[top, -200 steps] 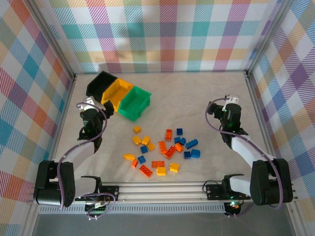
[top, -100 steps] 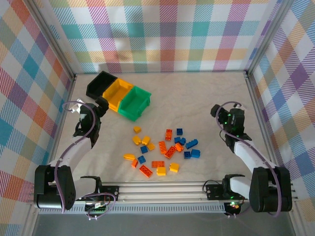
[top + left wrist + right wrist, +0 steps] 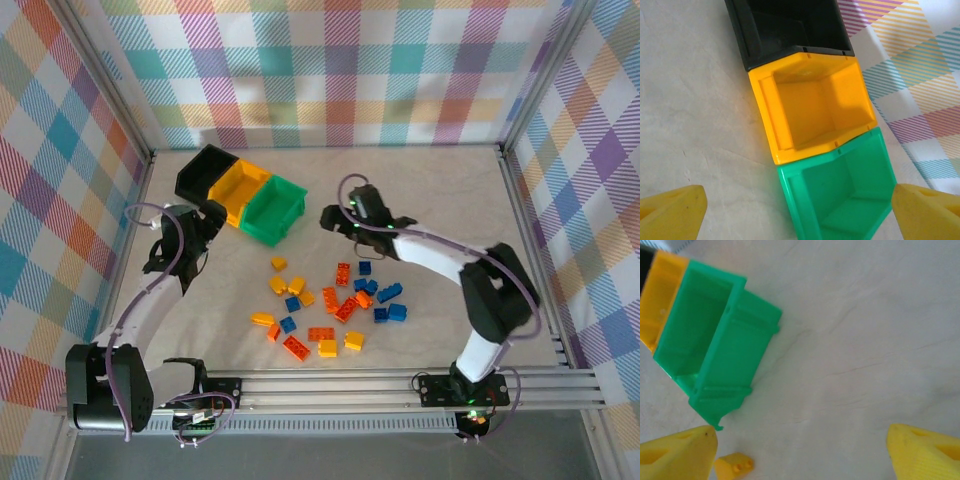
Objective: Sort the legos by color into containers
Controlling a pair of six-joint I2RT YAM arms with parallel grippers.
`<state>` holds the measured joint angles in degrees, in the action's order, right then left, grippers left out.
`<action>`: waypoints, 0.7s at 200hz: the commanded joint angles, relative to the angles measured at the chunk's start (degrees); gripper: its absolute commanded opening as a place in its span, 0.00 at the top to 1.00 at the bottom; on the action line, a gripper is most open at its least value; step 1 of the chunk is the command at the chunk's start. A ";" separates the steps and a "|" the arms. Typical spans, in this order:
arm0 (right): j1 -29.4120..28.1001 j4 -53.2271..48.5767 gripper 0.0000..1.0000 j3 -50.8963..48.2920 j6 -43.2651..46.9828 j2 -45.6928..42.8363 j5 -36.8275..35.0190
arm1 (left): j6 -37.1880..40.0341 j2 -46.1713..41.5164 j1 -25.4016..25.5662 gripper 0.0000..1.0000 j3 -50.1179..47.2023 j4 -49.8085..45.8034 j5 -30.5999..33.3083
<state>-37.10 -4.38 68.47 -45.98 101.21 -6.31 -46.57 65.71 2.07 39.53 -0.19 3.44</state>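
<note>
From above, the right gripper [image 3: 330, 217] has swung in from the far right to just right of the containers [image 3: 262, 232]; the left gripper [image 3: 205, 222] stays just left of them, and the legos [image 3: 335, 300] lie loose, nearer the arms. The left wrist looks down on the containers between spread fingers [image 3: 672, 210]. The right wrist's fingers [image 3: 925, 450] stand apart too, a yellow brick [image 3: 735, 465] just beside the containers' green end.
</note>
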 commanded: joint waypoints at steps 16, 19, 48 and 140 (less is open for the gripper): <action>-4.58 -8.33 0.14 15.10 -9.16 9.97 -6.25 | -3.96 -2.68 -0.04 0.04 -2.63 -1.14 -2.89; -4.75 -8.73 0.14 16.28 -9.85 10.83 -6.33 | -4.09 -2.90 0.02 0.04 -2.82 -0.97 -3.03; -5.58 -16.81 0.18 27.66 -14.27 18.89 -6.86 | -4.39 -4.39 -0.07 0.03 -3.61 -0.95 -3.21; -5.73 -34.68 0.36 54.90 -11.89 37.39 -3.63 | -3.09 -6.92 0.09 0.01 -2.71 -2.34 -4.63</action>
<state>-42.74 -31.97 119.24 -59.05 136.66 -10.79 -50.13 59.94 2.07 36.75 -1.52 0.14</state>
